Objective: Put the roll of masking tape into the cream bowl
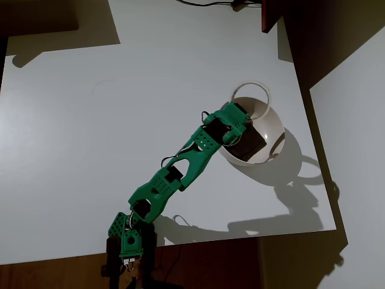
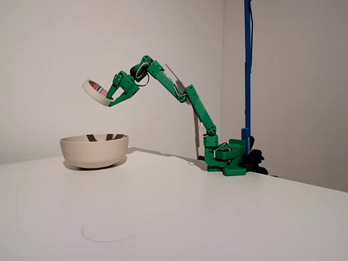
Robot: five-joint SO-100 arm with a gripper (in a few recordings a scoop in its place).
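Observation:
The roll of masking tape [image 1: 249, 85] [image 2: 93, 91] is an off-white ring held tilted in the air, above the cream bowl's far rim. My green gripper [image 1: 242, 113] [image 2: 111, 98] is shut on the ring's edge. In the fixed view the tape hangs well above the cream bowl [image 2: 95, 151], over its left-middle part. The overhead view shows the cream bowl [image 1: 281, 129] at the table's right side, partly covered by my wrist. A dark blocky shape [image 1: 248, 144] lies over the bowl's inside below the wrist; I cannot tell what it is.
My arm's base [image 2: 225, 157] stands at the table's near edge in the overhead view, with a blue pole [image 2: 247, 65] behind it. A faint drawn circle [image 2: 107, 234] marks the white tabletop. The table's right edge [image 1: 313, 138] runs close to the bowl.

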